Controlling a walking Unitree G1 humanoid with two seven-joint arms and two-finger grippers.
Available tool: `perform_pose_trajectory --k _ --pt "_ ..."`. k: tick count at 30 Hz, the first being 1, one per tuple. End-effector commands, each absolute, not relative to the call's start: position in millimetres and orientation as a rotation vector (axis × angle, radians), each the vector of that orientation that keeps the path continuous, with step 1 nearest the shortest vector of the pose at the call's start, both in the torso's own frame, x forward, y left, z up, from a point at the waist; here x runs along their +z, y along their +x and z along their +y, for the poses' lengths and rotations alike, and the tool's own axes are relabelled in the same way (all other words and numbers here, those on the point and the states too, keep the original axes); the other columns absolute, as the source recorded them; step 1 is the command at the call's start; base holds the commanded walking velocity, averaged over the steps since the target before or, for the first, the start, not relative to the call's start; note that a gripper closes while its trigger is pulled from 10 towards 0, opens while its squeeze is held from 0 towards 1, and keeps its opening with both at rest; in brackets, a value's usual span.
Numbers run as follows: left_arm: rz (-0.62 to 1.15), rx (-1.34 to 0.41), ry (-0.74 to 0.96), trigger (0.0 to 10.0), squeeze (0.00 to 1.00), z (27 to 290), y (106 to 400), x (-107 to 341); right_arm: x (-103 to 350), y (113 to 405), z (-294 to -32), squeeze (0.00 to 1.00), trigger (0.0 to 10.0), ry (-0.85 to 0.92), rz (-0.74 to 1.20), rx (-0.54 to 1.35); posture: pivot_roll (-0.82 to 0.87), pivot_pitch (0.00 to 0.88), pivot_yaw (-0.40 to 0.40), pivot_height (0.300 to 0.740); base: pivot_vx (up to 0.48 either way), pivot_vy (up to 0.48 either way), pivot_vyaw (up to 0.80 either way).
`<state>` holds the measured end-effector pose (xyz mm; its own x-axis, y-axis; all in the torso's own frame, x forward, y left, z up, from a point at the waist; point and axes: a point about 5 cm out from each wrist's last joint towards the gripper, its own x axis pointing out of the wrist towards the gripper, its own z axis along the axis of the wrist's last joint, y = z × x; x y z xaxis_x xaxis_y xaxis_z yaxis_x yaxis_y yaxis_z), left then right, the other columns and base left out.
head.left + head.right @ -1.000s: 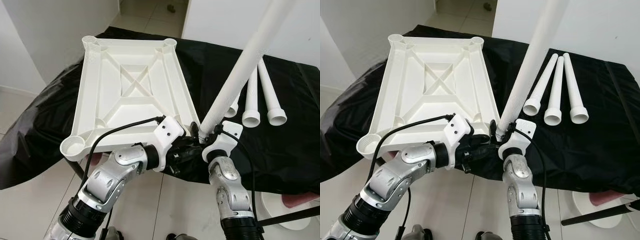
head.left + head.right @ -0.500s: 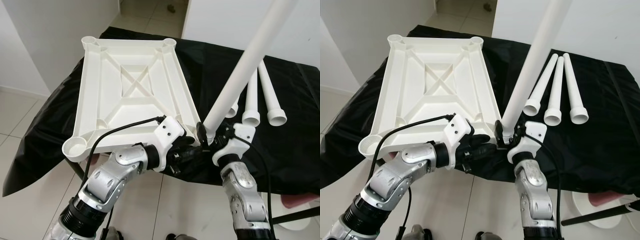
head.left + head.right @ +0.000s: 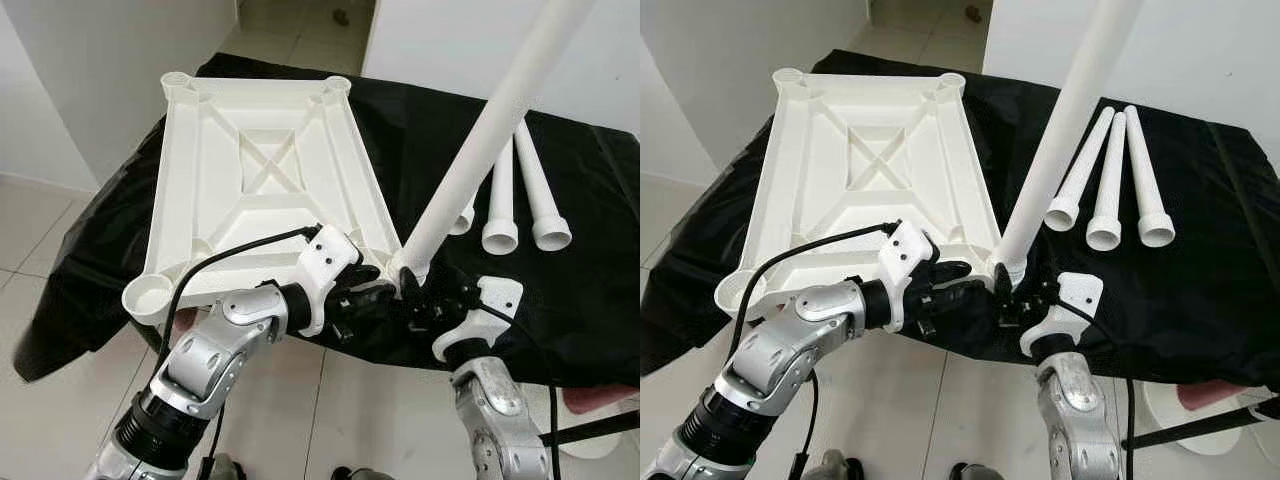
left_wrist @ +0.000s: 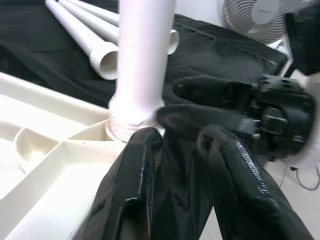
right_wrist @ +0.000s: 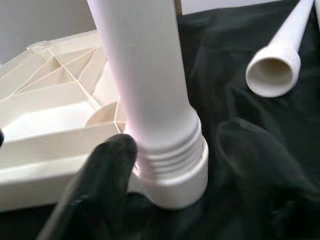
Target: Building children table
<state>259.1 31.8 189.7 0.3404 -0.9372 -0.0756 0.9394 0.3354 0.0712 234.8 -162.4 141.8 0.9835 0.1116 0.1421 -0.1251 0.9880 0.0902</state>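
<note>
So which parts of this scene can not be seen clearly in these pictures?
- Upper end of the upright white plastic leg tube: cut off by the top edge, both eye views.
- How deep its threaded end sits in the corner socket of the white plastic tabletop: hidden inside.
- Right gripper: blurred, right wrist view.

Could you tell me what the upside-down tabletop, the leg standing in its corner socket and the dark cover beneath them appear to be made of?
Tabletop: likely moulded plastic, white with a satin sheen; cast stiffening ribs and round corner sockets.
Upright leg: apparently the same white plastic, smooth, with moulded thread ridges at its base.
Cover: probably thin black plastic sheeting, glossy and creased.
</note>
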Motion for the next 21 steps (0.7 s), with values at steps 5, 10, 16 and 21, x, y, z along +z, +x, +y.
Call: perform_pose_trajectory --k 5,10,16,21 --pt "0.026 -1.238 0.109 10.0 0.00 31 260 191 143 231 -163 0.00 0.0 0.111 -0.145 0.159 0.02 0.145 -0.054 0.740 0.000 0.000 0.00" --pt "0.023 -1.232 0.099 10.0 0.00 32 260 194 137 233 -159 0.00 10.0 0.133 -0.081 0.273 0.04 0.153 -0.056 0.740 0.000 0.000 0.00" --pt "0.032 -1.231 0.095 10.0 0.00 34 258 193 137 240 -169 0.00 10.0 0.102 -0.059 0.353 0.04 0.160 -0.053 0.740 0.000 0.000 0.00" --pt "0.069 -1.239 0.103 10.0 0.00 31 247 182 144 258 -186 0.00 10.0 0.032 -0.040 0.529 0.06 0.169 -0.067 0.740 0.000 0.000 0.00"
